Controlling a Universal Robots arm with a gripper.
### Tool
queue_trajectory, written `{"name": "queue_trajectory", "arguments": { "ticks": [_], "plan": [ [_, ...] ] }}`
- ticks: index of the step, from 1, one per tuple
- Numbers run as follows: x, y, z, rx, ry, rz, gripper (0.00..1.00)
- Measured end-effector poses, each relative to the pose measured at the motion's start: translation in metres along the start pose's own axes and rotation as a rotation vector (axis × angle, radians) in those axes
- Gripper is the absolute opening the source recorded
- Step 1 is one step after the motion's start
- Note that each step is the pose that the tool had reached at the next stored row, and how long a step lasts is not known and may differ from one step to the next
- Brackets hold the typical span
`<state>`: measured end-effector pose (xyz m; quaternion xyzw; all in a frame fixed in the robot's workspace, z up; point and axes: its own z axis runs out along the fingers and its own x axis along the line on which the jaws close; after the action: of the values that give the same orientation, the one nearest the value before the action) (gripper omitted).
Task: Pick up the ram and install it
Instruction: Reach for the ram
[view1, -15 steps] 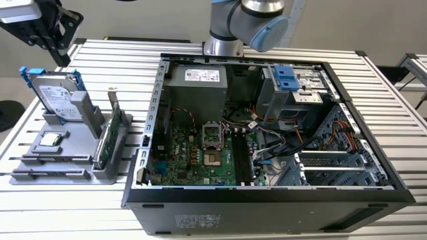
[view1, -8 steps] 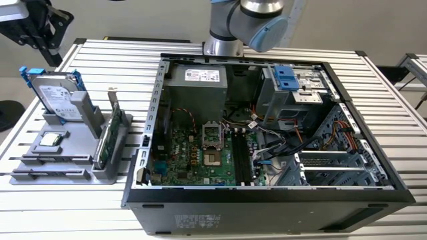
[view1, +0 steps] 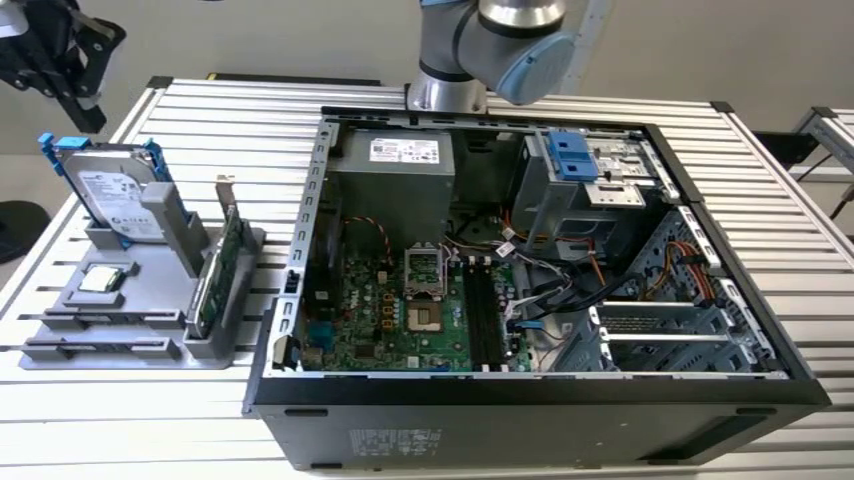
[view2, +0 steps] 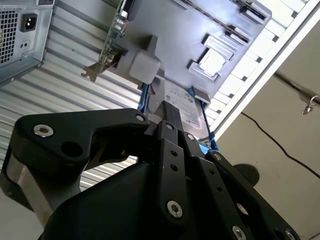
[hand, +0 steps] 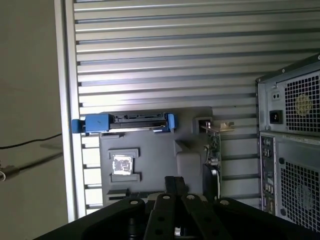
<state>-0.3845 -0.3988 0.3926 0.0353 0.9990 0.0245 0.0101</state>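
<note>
In the exterior view we see the gripper (view1: 88, 118) high at that view's left, above the left end of the slatted table (view1: 240, 110) and apart from everything on it. Below it stands the grey holder (view1: 200, 350) with the drive (view1: 114, 195) upright in blue rails, the green card (view1: 220, 270) on edge beside it and a small chip (view1: 104, 280) lying flat in front.

Both wrist views look down past the gripper (view2: 170, 112) (hand: 175, 183) onto that holder (view2: 165, 45) (hand: 150, 150). There its fingers (view2: 172, 150) look pressed together with no gap between them, and we see no long stick across them.

The first wrist view gives the drive (hand: 125, 120) edge-on, the chip (hand: 121, 165), the card (hand: 214, 145) with its bracket, and the rear of the case (hand: 295, 150) with its vents. The second wrist view gives the drive's label face (view2: 182, 107), the chip (view2: 212, 61), the card's bracket end (view2: 107, 50), a corner of the case (view2: 20, 30) and a cable (view2: 270, 135) on the floor.

The exterior view looks into the open case (view1: 534, 410), to the board (view1: 387, 320) and its black slots (view1: 483, 310), with the arm's base (view1: 447, 90) behind.

We cannot place the ram. Dark strips run along the holder's two front grooves (view1: 100, 349), and the board's slots are too dark for us to tell what stands in them. The gripper body hides the near part of the holder in both wrist views.
</note>
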Motion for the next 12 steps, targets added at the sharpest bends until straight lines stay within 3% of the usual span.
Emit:
{"name": "queue_trajectory", "arguments": {
  "ticks": [9,12],
  "plan": [
    [0.0174,-0.0012,-0.0004,0.0000,0.0001,0.000,0.00],
    [0.0198,-0.0014,-0.0005,-0.0001,0.0002,0.000,0.00]
  ]
}}
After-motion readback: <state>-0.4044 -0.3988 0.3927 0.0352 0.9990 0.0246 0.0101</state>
